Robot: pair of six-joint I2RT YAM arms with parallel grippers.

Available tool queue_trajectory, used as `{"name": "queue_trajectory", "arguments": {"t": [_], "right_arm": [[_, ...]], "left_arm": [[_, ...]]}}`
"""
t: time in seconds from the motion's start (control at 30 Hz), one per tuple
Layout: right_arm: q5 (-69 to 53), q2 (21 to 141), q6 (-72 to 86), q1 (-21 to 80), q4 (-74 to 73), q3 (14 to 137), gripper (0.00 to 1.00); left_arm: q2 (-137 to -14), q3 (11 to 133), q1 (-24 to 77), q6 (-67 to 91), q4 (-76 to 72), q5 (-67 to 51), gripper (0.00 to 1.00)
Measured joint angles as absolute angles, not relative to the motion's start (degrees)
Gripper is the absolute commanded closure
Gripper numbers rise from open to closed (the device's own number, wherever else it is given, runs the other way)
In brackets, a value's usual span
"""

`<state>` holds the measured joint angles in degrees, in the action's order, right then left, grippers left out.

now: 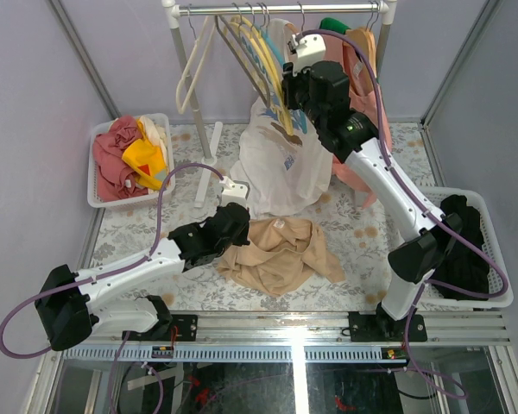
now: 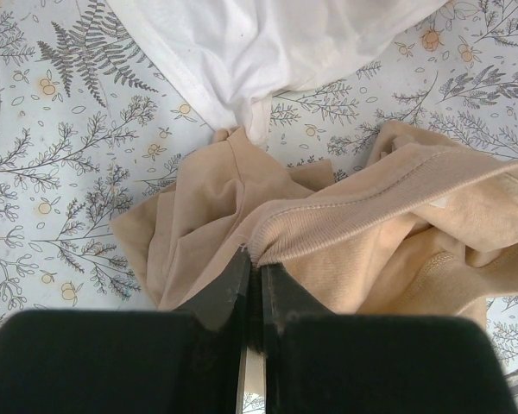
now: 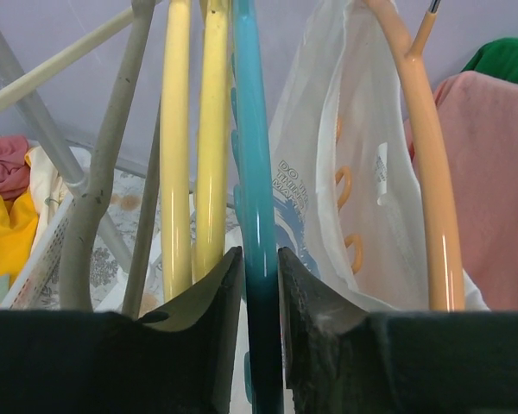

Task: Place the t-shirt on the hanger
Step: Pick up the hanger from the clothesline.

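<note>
Left fingers (image 2: 217, 293) pinch shut on the t-shirt (image 2: 371, 233) edge; right fingers (image 3: 209, 302) close in on the hanger (image 3: 255, 198), best lifted straight up off the rail (image 1: 328, 8)

Robotics laboratory cell, enclosed by lilac panel walls (image 1: 34, 86), two white-and-black robot arms (image 1: 388, 177) bolted to aluminium rail (image 1: 276, 332), floral-printed tablecloth (image 1: 363, 233), white metal garment rail (image 1: 328, 8) hung with plastic hangers (image 1: 194, 69), white slatted plastic baskets (image 1: 91, 172) filled with clothing (image 1: 112, 155).

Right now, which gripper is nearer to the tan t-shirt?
Left. The left gripper is shut on the t-shirt at its ribbed edge; the right gripper is far from it, up at the rail, closing in on the blue hanger.
</note>
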<state>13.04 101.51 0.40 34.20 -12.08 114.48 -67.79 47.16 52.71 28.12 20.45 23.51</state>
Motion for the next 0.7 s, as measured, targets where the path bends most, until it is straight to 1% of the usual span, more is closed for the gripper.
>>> {"name": "queue_trajectory", "arguments": {"t": [0.27,0.57,0.63,0.7], "right_arm": [[13.0,104.2,-0.1,33.8,-11.8,118.2,0.68],[12.8,107.4,-0.7,33.5,-11.8,120.6,0.70],[12.8,107.8,-0.7,33.5,-11.8,120.8,0.74],[12.7,108.1,-0.8,33.4,-11.8,121.1,0.82]], "left_arm": [[-67.8,47.9,52.7,27.6,20.6,23.8,1.00],[-67.8,48.8,52.7,27.1,20.6,24.5,1.00],[-67.8,48.9,52.7,27.1,20.6,24.5,1.00],[-67.8,48.9,52.7,27.1,20.6,24.5,1.00]]}}
